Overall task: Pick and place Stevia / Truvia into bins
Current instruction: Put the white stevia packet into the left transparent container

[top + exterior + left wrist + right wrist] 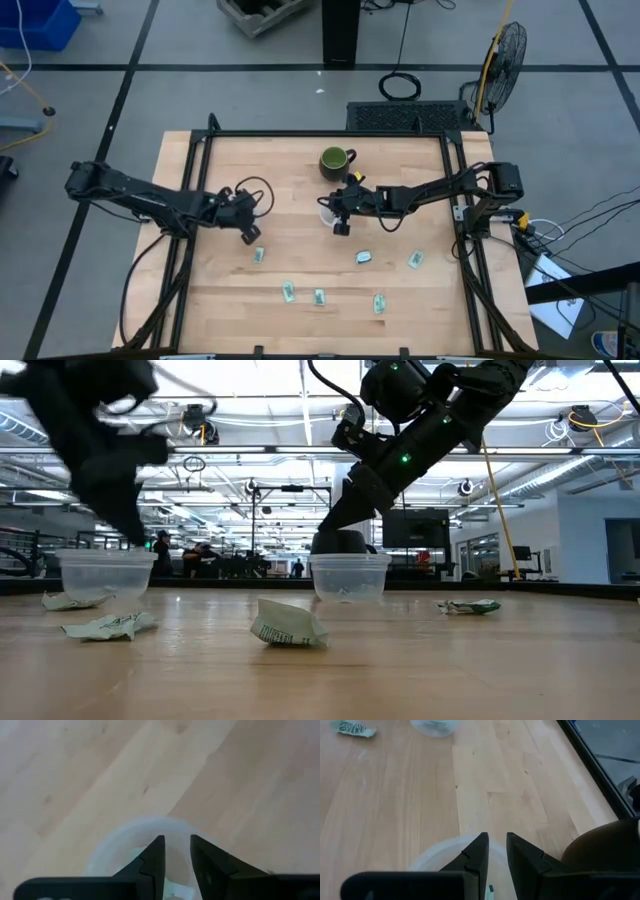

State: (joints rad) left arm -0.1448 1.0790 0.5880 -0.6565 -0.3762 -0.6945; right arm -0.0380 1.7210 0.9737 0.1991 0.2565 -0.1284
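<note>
Two clear cups stand on the wooden table. My left gripper (251, 234) hovers over one cup (105, 572), whose rim shows under the fingers (125, 832). My right gripper (341, 226) hovers over the other cup (327, 212), also seen in the low view (350, 575). Both grippers point down with fingers a narrow gap apart and nothing pinched. A pale scrap shows low between each pair of fingers, inside the cups (175, 891) (491, 890). Several green-white sachets lie flat on the table nearer the front edge (259, 255) (364, 258) (320, 297).
A dark green mug (335, 159) stands just beyond the right cup, close to my right gripper (605, 845). More sachets lie at the front (288, 291) (379, 303) and to the right (415, 260). A black frame (320, 134) borders the table.
</note>
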